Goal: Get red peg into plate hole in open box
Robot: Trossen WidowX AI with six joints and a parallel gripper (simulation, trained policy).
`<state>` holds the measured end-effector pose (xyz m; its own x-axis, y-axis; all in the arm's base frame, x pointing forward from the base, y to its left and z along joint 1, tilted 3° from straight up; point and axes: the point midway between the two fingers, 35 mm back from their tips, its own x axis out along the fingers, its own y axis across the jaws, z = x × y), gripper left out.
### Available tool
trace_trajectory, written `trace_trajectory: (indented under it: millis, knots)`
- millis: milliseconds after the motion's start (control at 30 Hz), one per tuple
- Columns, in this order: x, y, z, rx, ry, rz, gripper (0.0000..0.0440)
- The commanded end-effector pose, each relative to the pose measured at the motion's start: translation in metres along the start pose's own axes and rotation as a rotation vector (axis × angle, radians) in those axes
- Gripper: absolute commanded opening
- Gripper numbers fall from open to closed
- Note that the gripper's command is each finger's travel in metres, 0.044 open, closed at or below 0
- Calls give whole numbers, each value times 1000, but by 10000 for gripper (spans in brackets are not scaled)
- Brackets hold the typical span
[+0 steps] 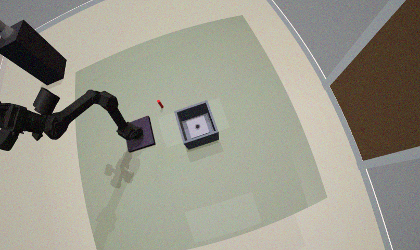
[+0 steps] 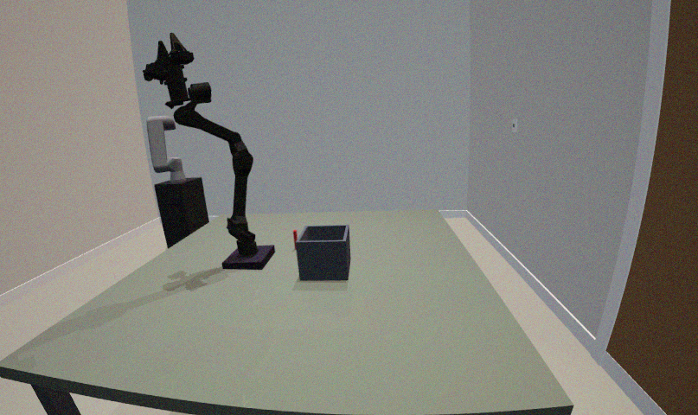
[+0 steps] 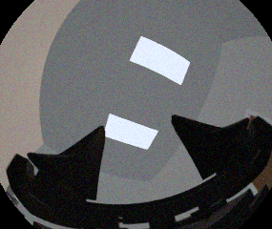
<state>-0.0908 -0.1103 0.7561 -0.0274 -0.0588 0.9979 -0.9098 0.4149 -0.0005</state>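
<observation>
The red peg [image 1: 160,103] [image 2: 295,239] stands upright on the green table top, behind and to the left of the open box. The dark blue-grey box [image 1: 203,140] [image 2: 323,261] is open at the top. A pale plate [image 1: 191,123] lies at its bottom, with a dark hole [image 1: 197,126] in the middle that looks empty. My gripper [image 2: 166,38] [image 3: 138,124] is open and empty, raised high above the table and pointing upward, far from the peg and the box. In the top view the fingers cannot be made out.
The arm's dark purple base plate [image 1: 147,133] [image 2: 265,255] sits on the table [image 1: 237,173] [image 2: 393,328] to the left of the box. A black pedestal [image 1: 35,52] [image 2: 181,210] bearing a grey arm stands beyond the table. In the wrist view, two bright ceiling panels show.
</observation>
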Motion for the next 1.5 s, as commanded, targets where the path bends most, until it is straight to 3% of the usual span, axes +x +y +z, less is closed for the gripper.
trace_trajectory:
  millis: [0, 67, 700, 1467]
  knots:
    - [-1, 3, 7, 2, -19, 15, 424]
    - [-2, 5, 23, 37, -66, 38, 440]
    - [-22, -26, 108, 610, -346, 189, 440]
    - [-64, -107, 162, 1303, -645, 434, 440]
